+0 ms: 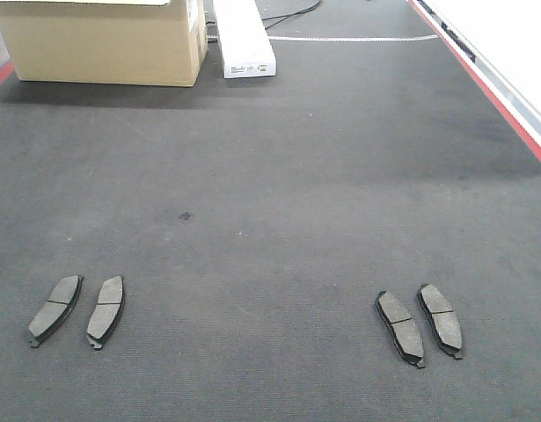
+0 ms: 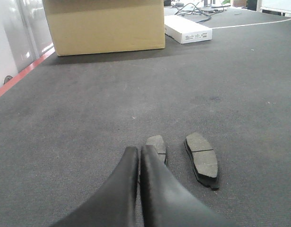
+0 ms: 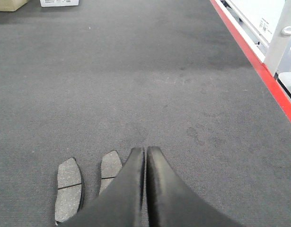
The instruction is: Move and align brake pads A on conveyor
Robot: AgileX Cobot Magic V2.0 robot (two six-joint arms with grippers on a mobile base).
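Four flat grey-brown brake pads (image 1: pixel 54 309) (image 1: pixel 106 310) (image 1: pixel 400 327) (image 1: pixel 440 318) on dark textured conveyor belt (image 1: pixel 270 220), pairs at 8 and 4 o'clock. Wrist views only: left gripper (image 2: pixel 139 150) and right gripper (image 3: pixel 145 150), black fingers pressed together, empty.

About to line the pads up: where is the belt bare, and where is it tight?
Bare: the conveyor middle, between the left pair of brake pads and the right pair, up to the cardboard box and white carton. Tight: within each pair, only a narrow gap between pads.
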